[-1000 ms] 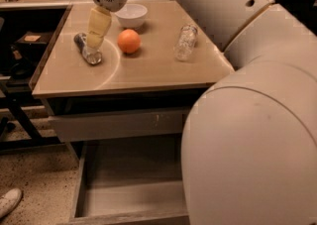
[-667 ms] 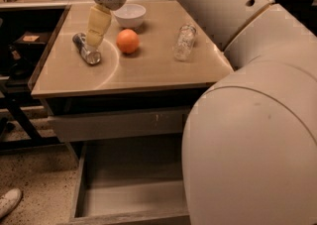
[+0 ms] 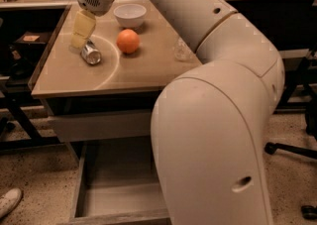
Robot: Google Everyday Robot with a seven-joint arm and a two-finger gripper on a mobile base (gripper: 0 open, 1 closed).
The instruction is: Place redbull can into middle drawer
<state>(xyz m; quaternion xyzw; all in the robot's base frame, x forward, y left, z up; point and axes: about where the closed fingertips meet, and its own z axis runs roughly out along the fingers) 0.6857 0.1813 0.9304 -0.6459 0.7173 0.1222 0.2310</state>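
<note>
Your pincer [image 3: 79, 44] hangs over the far left of the surface [image 3: 74, 78], right at the can's [image 3: 91, 54] far end; grip state: cannot tell. Can lies on its side. Drawer [image 3: 116, 194] stands open below.

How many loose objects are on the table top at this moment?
4: the redbull can near the left edge, under the end effector; the orange right of it; the white bowl behind the orange; the clear bottle beside the arm. The arm may hide others.

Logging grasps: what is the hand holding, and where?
Cannot tell; the hand is at the far end of the slim bluish-silver metal can.
</note>
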